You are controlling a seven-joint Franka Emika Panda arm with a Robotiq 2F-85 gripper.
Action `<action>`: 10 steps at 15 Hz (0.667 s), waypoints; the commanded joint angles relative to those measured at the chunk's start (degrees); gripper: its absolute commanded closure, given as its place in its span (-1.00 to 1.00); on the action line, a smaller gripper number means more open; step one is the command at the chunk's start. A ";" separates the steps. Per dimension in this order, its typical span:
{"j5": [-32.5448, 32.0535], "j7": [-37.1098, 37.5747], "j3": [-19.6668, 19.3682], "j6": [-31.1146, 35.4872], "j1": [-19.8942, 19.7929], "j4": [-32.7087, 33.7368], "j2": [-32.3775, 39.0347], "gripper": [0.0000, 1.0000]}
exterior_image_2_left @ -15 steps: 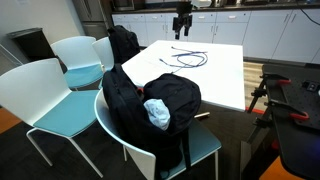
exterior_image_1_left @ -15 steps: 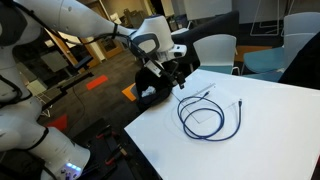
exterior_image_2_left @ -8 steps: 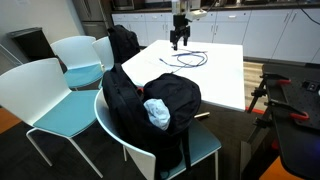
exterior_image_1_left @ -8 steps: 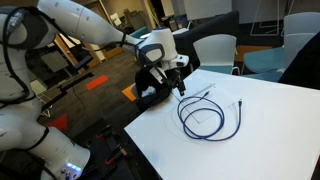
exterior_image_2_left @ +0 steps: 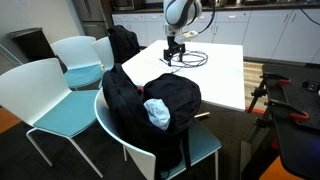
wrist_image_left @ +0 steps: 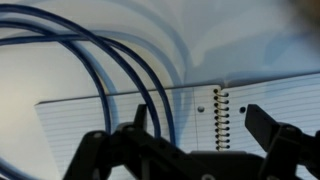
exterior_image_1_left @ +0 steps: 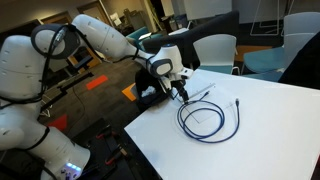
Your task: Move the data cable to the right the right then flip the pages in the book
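The data cable [exterior_image_1_left: 208, 118] lies in loose dark blue loops on the white table [exterior_image_1_left: 260, 140]. It also shows in the other exterior view [exterior_image_2_left: 190, 58]. In the wrist view the cable [wrist_image_left: 120, 60] runs over the left page of the book [wrist_image_left: 80, 125], an open spiral-bound notebook with lined white pages. My gripper [wrist_image_left: 200, 135] is open and empty, low over the book, with its jaws on either side of the spiral binding [wrist_image_left: 220, 115]. In both exterior views the gripper [exterior_image_1_left: 178, 88] [exterior_image_2_left: 175, 55] hangs close above the table at the cable's end.
A black bag [exterior_image_2_left: 150, 100] sits on a teal chair [exterior_image_2_left: 45, 95] near the table's edge. A second black bag [exterior_image_2_left: 123, 42] rests on a chair by the table, and it shows behind the gripper in an exterior view [exterior_image_1_left: 148, 92]. More chairs [exterior_image_1_left: 215, 50] stand around.
The arm has swung in and come down from above the table's edge. The gripper now hangs low over the book and the cable's end. The cable has shifted slightly.
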 commanded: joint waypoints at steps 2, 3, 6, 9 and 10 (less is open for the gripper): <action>-1.82 8.72 -4.59 0.05 2.85 4.81 4.40 -1.00; -1.95 9.90 -5.16 -0.34 3.07 5.30 4.91 -1.00; -2.26 12.77 -6.65 -1.34 3.73 7.30 7.00 -1.00; -2.86 14.91 -7.63 -2.35 4.24 9.14 9.12 -1.00; -3.01 15.35 -7.82 -2.68 4.35 9.66 9.74 -1.00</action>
